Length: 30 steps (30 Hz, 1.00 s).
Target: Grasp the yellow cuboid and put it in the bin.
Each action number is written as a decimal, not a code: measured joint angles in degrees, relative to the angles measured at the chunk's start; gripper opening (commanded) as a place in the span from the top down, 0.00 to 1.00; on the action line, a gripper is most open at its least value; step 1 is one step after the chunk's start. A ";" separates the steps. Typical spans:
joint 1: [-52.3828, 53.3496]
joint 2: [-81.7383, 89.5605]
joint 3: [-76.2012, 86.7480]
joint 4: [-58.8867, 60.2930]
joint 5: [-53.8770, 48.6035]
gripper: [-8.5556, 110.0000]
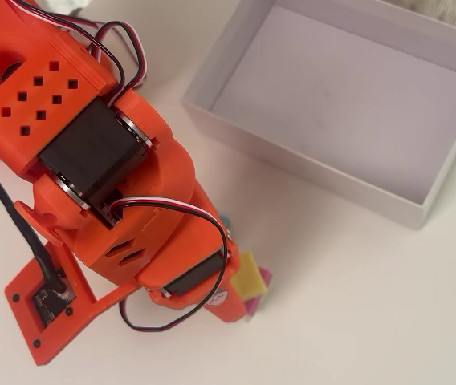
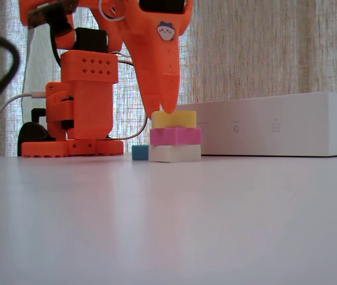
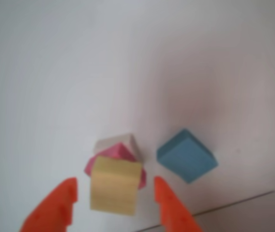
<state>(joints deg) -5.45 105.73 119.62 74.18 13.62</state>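
Three blocks are stacked on the surface [image 2: 216,214]: the yellow cuboid [image 2: 174,119] on top, a pink block [image 2: 175,136] under it, a white block [image 2: 175,153] at the bottom. The pincer [image 3: 115,195] hangs spread apart, astride the cuboid. A skewed squeeze could topple the stack, well short of the bin [image 1: 236,124].

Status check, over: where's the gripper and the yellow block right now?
Gripper open, fingers straddling the yellow cuboid. Cuboid tops a stack on pink block and white block, not grasped. Bin empty; blue block beside stack.
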 measured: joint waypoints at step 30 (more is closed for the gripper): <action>0.18 0.00 2.81 -6.24 -0.35 0.87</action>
<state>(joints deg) -5.27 105.73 122.43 67.94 13.27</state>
